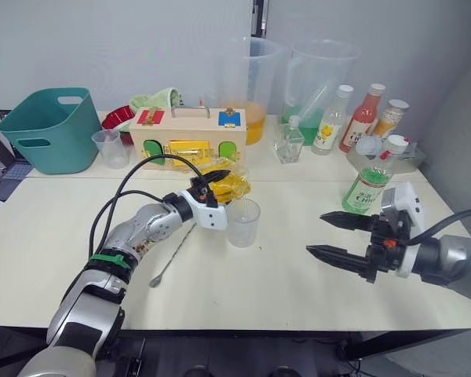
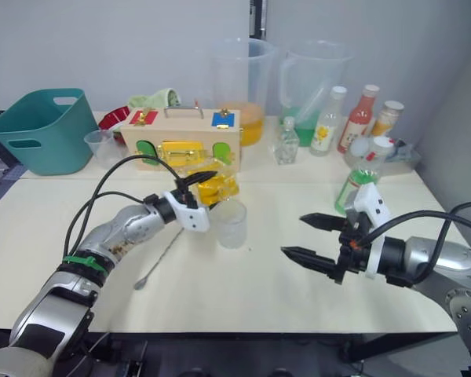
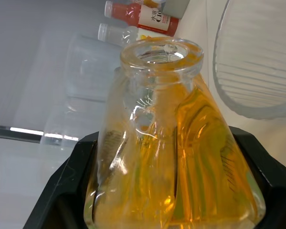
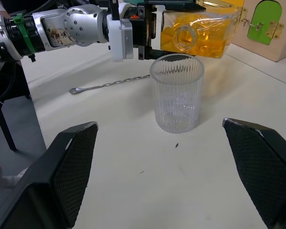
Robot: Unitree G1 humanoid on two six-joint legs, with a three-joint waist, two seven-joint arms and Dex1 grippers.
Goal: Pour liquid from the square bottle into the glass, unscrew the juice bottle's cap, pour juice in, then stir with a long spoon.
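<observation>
On the table (image 1: 298, 275), the left gripper (image 1: 212, 187) has its jaws clamped on the square bottle (image 4: 200, 34), held tipped on its side with the mouth toward and just above the rim of the glass (image 4: 177, 93); its yellow liquid (image 3: 200, 157) remains inside and the glass looks empty. The right gripper (image 1: 341, 237) hovers to the right of the glass, jaws spread wide and holding nothing, with the juice bottle (image 1: 370, 182) upright and capped just behind it. The long spoon (image 4: 109, 85) lies flat on the table under the left forearm.

Bright, even light; soft shadows
</observation>
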